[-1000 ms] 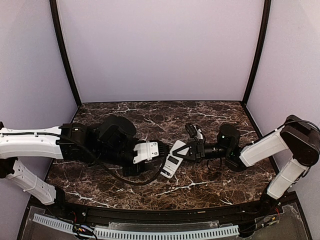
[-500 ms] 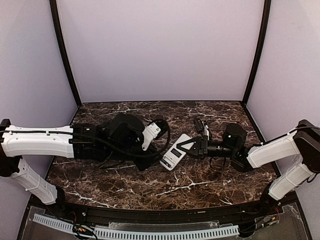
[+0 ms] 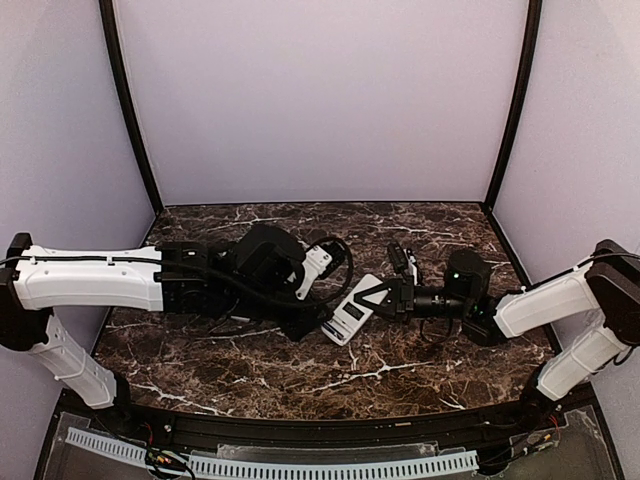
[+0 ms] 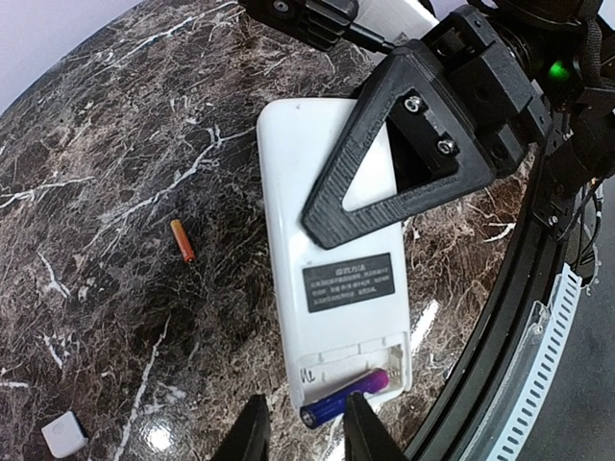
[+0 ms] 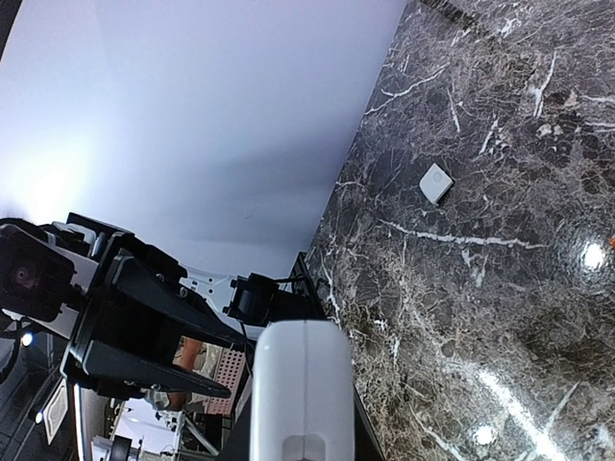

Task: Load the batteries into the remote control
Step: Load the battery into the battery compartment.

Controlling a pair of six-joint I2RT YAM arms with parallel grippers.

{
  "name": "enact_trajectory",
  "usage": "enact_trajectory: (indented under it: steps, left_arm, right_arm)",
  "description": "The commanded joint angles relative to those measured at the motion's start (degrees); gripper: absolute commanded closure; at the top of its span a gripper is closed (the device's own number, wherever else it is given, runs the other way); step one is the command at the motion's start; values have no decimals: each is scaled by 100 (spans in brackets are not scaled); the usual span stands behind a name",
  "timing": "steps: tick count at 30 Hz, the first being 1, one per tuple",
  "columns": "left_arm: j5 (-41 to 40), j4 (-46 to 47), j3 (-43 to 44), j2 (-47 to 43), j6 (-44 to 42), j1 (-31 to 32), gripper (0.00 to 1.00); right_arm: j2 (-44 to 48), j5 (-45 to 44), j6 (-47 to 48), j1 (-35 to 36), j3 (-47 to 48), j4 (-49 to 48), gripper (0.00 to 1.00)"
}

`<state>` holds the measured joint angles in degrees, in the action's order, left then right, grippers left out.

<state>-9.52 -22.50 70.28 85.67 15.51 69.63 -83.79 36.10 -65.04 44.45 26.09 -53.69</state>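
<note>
The remote control (image 4: 332, 288) shows its white back with a dark label and an open battery bay at its near end. It is also visible from above (image 3: 350, 312) and end-on (image 5: 303, 384). My right gripper (image 3: 385, 297) is shut on its far half, one black triangular finger (image 4: 384, 182) lying across the back. The blue-purple battery (image 4: 348, 397) lies slanted in the bay, its blue end sticking out past the edge. My left gripper (image 4: 306, 408) straddles that end with its jaws narrowly apart; one finger (image 4: 360, 432) is against the battery. The orange battery (image 4: 182, 240) lies on the marble.
A small white square cover (image 4: 65, 434) lies on the marble table (image 3: 400, 370), also in the right wrist view (image 5: 436, 182). The black front rail (image 4: 500, 327) runs close to the remote's near end. Purple walls enclose the back and sides.
My left arm has swung in toward the remote's near end and turned its wrist, and its jaws have narrowed. The right gripper has kept hold of the remote, shifting it slightly right.
</note>
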Motion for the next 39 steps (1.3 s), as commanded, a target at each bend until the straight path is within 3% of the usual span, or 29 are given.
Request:
enact_trajectory:
  steps: [1, 39]
  left_arm:
    - [135, -270, 147, 64, 57, 4, 74]
    - [448, -277, 109, 332, -115, 3, 87]
  right_arm:
    - [-47, 0, -85, -35, -38, -242, 100]
    - [109, 169, -41, -138, -49, -296, 100]
